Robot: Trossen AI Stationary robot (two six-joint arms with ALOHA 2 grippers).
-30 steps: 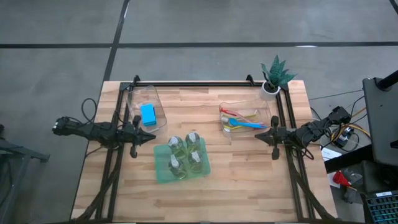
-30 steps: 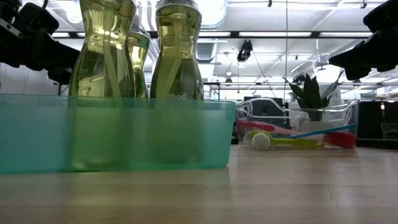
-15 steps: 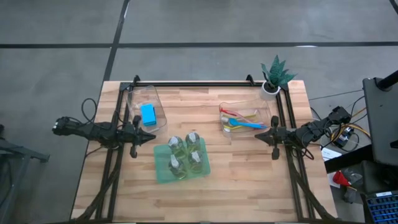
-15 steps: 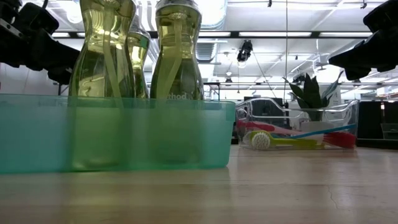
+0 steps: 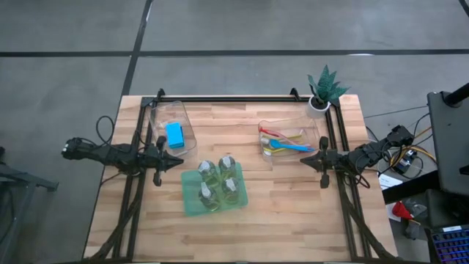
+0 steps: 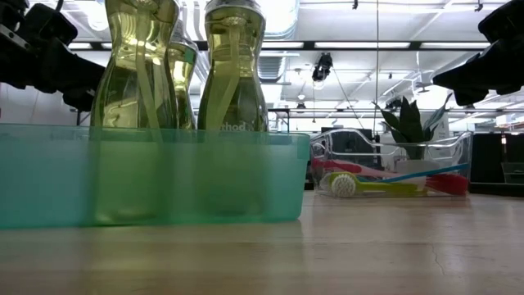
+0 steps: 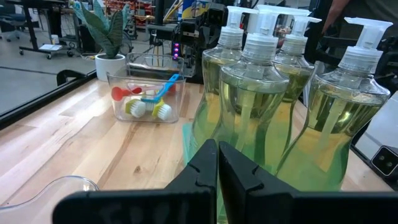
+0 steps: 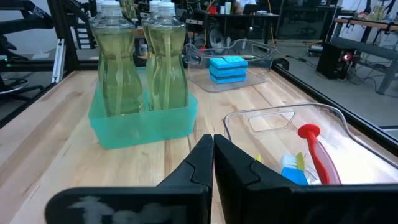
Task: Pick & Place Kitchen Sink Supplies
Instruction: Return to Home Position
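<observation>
Several clear bottles (image 5: 217, 182) of yellowish liquid with white pump caps stand upright in a teal tray (image 5: 213, 207) near the table's middle. A stack of blue sponges (image 5: 174, 134) lies in a clear bin (image 5: 185, 117) at the far left. Red, yellow and blue brushes (image 5: 282, 143) lie in another clear bin (image 5: 314, 132) at the right. My left gripper (image 5: 180, 163) hovers shut at the table's left, just left of the tray. My right gripper (image 5: 303, 158) hovers shut at the right, beside the brush bin. Both hold nothing.
A small potted green plant (image 5: 323, 93) stands at the far right corner. A black metal frame (image 5: 227, 99) runs along the far edge and both sides of the wooden table. Bare wood lies along the near edge (image 5: 242, 235) and between the two bins.
</observation>
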